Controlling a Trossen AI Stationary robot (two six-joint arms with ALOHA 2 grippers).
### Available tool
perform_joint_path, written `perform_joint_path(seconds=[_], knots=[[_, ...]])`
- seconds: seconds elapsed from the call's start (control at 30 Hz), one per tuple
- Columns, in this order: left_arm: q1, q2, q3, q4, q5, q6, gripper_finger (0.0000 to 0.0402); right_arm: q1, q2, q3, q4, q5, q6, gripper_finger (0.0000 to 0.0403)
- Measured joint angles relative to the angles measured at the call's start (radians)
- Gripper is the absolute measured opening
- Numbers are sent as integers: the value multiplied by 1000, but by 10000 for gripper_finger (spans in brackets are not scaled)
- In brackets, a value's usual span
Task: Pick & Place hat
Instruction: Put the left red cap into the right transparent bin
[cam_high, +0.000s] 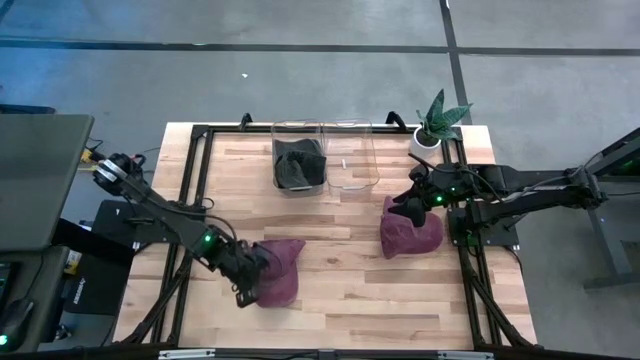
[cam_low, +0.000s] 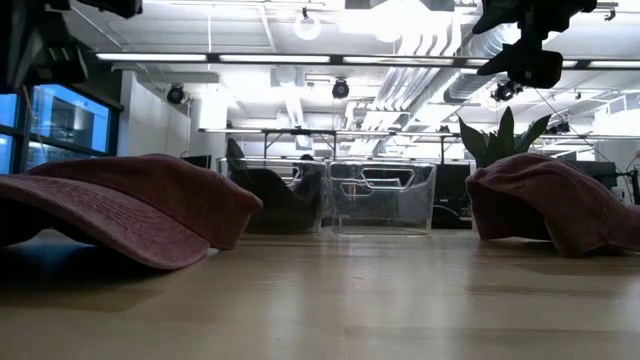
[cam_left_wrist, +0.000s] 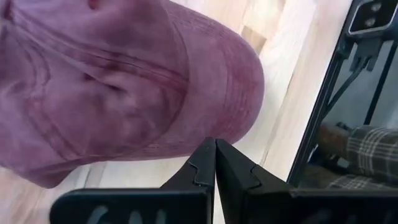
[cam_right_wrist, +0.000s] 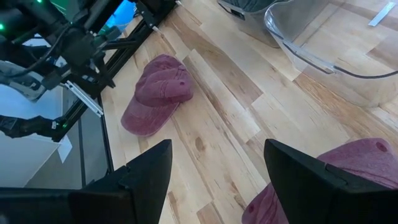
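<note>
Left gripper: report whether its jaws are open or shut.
Shut: the left gripper shows both fingers pressed together, empty, beside the maroon hat.

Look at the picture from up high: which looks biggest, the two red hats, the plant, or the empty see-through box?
1. Empty clear bin.
2. The two maroon hats: left hat and right hat look about alike, so I won't rank them.
3. Potted plant, smallest.

Two dark jointed arms (cam_high: 165, 212) carry small green lights.
</note>
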Motion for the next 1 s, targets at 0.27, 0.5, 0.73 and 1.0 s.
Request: perform_joint_path(seconds=[0.27, 0.5, 0.73, 1.0], knots=[[-69, 43, 0, 28, -11, 68, 54, 0, 0, 0, 0, 0, 0, 250], [-71, 43, 0, 94, -95, 45, 168, 0, 0, 0, 0, 0, -1, 250], [-72, 57, 0, 153, -96, 39, 255, 0, 0, 0, -1, 0, 0, 250], [-71, 56, 0, 276, -213, 20, 270, 0, 0, 0, 0, 0, -1, 250]])
